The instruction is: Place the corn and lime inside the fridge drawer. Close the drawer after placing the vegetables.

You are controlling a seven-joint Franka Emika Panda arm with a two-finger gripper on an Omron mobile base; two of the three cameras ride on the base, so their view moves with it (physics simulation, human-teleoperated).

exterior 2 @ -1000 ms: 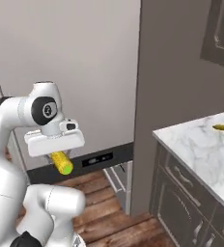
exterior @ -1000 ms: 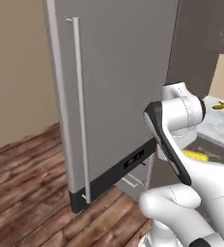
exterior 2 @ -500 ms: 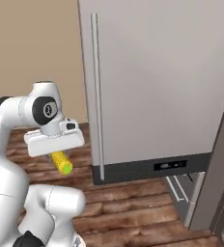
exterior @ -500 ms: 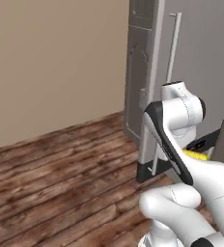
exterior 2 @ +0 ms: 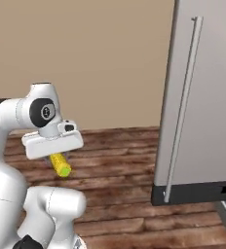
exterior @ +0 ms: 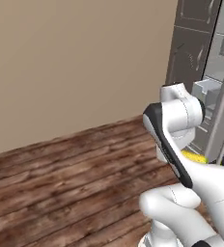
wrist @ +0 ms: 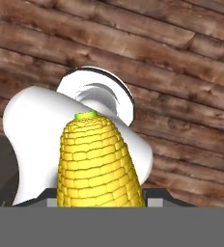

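A: The fridge stands at the right, its door swung out over the wood floor. 0.5 s ago it filled more of both base views; the base has turned, not the fridge.

B: And the corn?

A: Clamped in the gripper, lying roughly level below the hand, same as before. It looks stiff and light, with a bumpy, grippy surface; mid-cob is the sound hold.

B: 1 of 2 items carried, then.
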